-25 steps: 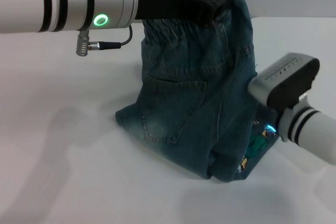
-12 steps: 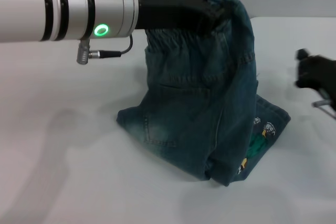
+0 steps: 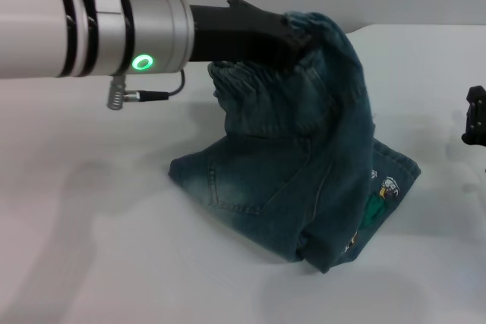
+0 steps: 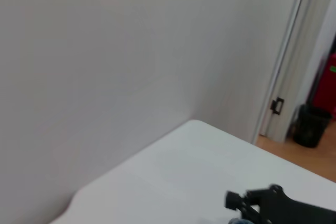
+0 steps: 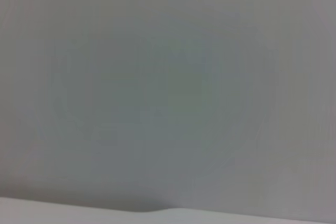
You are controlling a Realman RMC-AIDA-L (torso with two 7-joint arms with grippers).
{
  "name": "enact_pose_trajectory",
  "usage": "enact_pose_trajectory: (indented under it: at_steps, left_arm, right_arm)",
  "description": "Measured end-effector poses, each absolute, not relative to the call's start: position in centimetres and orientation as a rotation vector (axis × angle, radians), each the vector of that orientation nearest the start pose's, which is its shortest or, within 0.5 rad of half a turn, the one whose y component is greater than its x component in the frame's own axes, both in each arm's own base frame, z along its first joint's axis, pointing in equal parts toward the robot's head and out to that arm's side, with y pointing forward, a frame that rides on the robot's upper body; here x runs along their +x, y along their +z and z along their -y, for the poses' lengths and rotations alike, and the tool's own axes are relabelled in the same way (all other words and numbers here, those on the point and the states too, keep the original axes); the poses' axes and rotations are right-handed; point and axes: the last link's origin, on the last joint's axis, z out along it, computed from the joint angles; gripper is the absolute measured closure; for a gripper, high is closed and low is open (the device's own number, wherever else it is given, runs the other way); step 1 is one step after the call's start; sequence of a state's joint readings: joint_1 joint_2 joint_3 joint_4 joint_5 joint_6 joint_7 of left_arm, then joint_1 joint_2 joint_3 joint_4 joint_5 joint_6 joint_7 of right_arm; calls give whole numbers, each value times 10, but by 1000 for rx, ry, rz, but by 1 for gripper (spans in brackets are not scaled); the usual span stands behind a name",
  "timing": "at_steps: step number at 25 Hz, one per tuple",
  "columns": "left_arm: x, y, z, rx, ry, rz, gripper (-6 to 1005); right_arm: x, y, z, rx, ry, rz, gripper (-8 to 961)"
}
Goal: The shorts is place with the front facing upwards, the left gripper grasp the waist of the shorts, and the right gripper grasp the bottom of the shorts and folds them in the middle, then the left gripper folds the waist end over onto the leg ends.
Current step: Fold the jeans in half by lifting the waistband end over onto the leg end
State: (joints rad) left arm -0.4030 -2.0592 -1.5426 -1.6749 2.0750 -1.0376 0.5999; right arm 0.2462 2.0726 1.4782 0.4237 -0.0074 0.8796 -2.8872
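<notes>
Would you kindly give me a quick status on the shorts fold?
Left gripper shut on shorts waist, lifted above table. Leg ends on table. Right gripper off at right edge. Nothing in the way.

White table [image 3: 91, 263] under my work, bare wall [image 4: 105, 51] behind it. Past far corner I see door frame [image 4: 294, 51], wooden floor [image 4: 310, 161], dark bin [image 4: 311, 125].

**Shorts held up at the waist above the table**

The shorts [image 3: 304, 165] sit at the middle of the table [image 3: 106, 263], leg ends resting on its surface, waist lifted above them. The left gripper [image 3: 292, 36] reaches in from the left and grips the waist at the top. The right gripper [image 3: 475, 117] is at the far right edge, apart from the shorts.
</notes>
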Motion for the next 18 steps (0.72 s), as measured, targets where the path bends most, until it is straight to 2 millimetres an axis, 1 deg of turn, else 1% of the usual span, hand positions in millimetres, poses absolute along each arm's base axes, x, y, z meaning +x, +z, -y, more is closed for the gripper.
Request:
enact_pose_trajectory:
  at_steps: [5, 9, 12, 15, 18]
  left_arm:
    - [-72, 18, -339, -2557, -528, 595, 943]
    - [-74, 36, -336, -2503, -525, 553, 943]
    - [-75, 44, -332, -2474, -520, 533, 943]
    - [-79, 50, -331, -2454, -518, 534, 943]
    - [-82, 53, -329, -2443, -514, 545, 943]
  right_arm:
    - [348, -14, -318, -1731, 545, -588, 954]
    - [345, -19, -320, -1755, 541, -583, 954]
    - [343, -20, -322, -1762, 541, -583, 954]
    - [338, -28, -326, -1800, 529, -588, 954]
    - [330, -42, -332, -1863, 505, -602, 954]
